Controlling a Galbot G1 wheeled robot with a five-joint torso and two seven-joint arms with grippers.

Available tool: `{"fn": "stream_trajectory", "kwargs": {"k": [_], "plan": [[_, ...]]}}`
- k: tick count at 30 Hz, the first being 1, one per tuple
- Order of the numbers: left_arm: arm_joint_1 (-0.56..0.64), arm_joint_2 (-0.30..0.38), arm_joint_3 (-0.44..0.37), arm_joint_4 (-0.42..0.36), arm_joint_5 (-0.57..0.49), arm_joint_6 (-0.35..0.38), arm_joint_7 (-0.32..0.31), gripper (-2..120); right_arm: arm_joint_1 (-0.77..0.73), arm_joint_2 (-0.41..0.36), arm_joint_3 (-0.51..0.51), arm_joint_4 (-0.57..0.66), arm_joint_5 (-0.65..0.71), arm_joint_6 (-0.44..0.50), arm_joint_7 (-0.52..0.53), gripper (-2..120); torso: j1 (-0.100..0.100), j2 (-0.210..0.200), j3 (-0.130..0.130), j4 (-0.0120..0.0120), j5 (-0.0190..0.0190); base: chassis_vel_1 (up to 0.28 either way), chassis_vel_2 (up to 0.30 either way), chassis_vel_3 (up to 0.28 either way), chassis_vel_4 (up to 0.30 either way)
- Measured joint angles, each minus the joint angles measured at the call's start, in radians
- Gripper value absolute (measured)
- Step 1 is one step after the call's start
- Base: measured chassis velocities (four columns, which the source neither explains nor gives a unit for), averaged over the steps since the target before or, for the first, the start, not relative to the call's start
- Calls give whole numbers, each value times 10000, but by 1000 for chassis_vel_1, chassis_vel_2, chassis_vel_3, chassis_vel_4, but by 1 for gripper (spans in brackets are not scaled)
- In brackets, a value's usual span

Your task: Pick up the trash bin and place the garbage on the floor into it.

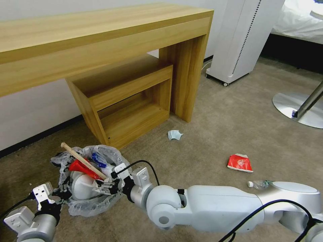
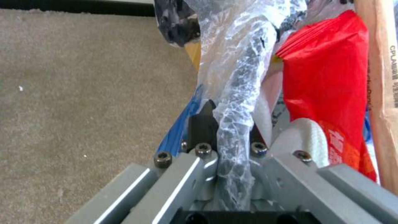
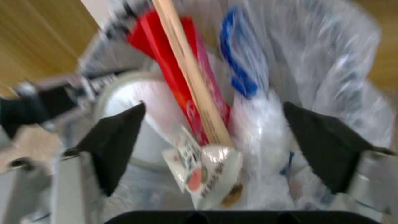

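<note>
While the left gripper [image 2: 232,137] pinches the bagged rim of the trash bin [image 1: 88,178], jaws closed on the crinkly liner with one dark finger inside and one outside, the right gripper [image 1: 107,187] hangs over the bin's mouth with jaws spread wide and nothing between them. Step in hand, by my reading: depositing litter, a piece seemingly just let go.

Nearest, in the right wrist view: a small printed packet [image 3: 205,174] lies just below the open jaws, between the two black fingertips [image 3: 114,140], resting on the load. Beside it a wooden stick [image 3: 188,81] leans out over the rim, flanked by a red wrapper [image 3: 166,65], a blue-and-clear plastic bag and something pale and rounded, probably a slipper.

The bin sits low at the near left of the floor [image 1: 215,134], in front of the wooden shelf unit [image 1: 128,101].

Farther out on the carpet, well apart from both grippers: a clear bottle [image 1: 258,184] beside the right arm's elbow, a second red wrapper [image 1: 240,163] beyond it, a pale blue mask [image 1: 175,135] near the desk leg [image 1: 185,80].

Next move likely calls for lifting the right gripper clear without snagging the stick, then reaching for the mask, nearest. The bottle may roll.
</note>
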Motion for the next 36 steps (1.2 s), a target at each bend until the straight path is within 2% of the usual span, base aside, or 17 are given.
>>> {"fn": "stream_trajectory", "kwargs": {"k": [3, 7, 10, 11, 15, 17, 19, 20, 23, 24, 26, 28, 31, 32, 36], "plan": [[36, 24, -45, 0, -22, 0, -4, 1, -71, -272, 412, 281, -195, 370, -468, 99, 0, 0, 0, 1, -1, 0, 0, 0, 0], [75, 30, -59, 1, -11, -1, -5, 1, -226, -456, 744, 329, -478, 812, -921, 100, 0, 0, 0, 0, 0, 0, 0, 0, 0], [132, 33, -69, 3, 12, -1, -5, 1, -573, -510, 1113, 118, -1089, 1757, -1584, 100, 0, 0, 0, 0, 0, 0, 0, 0, 0], [132, 33, -69, 3, 12, -1, -5, 1, -573, -510, 1113, 118, -1089, 1757, -1584, 100, 0, 0, 0, 0, 0, 0, 0, 0, 0], [301, 83, -105, -55, 19, 24, -3, 1, -992, -722, 1963, -12, -2079, 2693, -2161, 100, 0, 0, 1, 2, 1, 0, 0, 0, 0], [362, 102, -125, -85, 19, 71, -2, 1, -1060, -847, 2229, 21, -2245, 2792, -2186, 100, 0, 0, 0, 1, 1, 0, 0, 0, 0], [557, 199, -210, -183, -6, 346, 14, 1, -1319, -1396, 3061, 219, -2485, 2934, -2211, 100, 0, 0, 1, 1, 0, 0, 0, 0, 0], [557, 199, -210, -183, -6, 346, 14, 1, -1319, -1396, 3061, 219, -2485, 2934, -2211, 100, 0, 0, 1, 1, 0, 0, 0, 0, 0], [788, 501, -287, -236, -198, 621, 33, 1, -1852, -2382, 4471, 607, -2775, 3099, -2298, 100, 0, 0, 0, -1, 1, 0, 0, 0, 0], [788, 501, -287, -236, -198, 621, 33, 1, -1852, -2382, 4471, 607, -2775, 3099, -2298, 100, 0, 0, 0, -1, 1, 0, 0, 0, 0], [964, 725, -290, -310, -506, 866, 20, 1, -2403, -2956, 5667, 915, -2822, 3177, -2347, 100, 0, 0, 1, 1, 2, 0, 0, 0, 0], [1016, 796, -290, -337, -587, 938, 17, 1, -2573, -3101, 6002, 1005, -2824, 3185, -2370, 100, 0, 0, 0, 0, 0, 0, 0, 0, 0], [1128, 1245, -279, -359, -809, 1059, 18, 1, -3636, -3751, 7917, 1442, -2841, 3161, -2381, 100, 0, 0, 0, -1, 1, 0, 0, 0, 0], [1128, 1245, -279, -359, -809, 1059, 18, 1, -3636, -3751, 7917, 1442, -2841, 3161, -2381, 100, 0, 0, 0, -1, 1, 0, 0, 0, 0], [1211, 2025, -261, -228, -1192, 1133, 98, 1, -5317, -4211, 9964, 1670, -2953, 3098, -2415, 100, 0, 0, -1, -2, 3, 0, 0, 0, 0]]}}
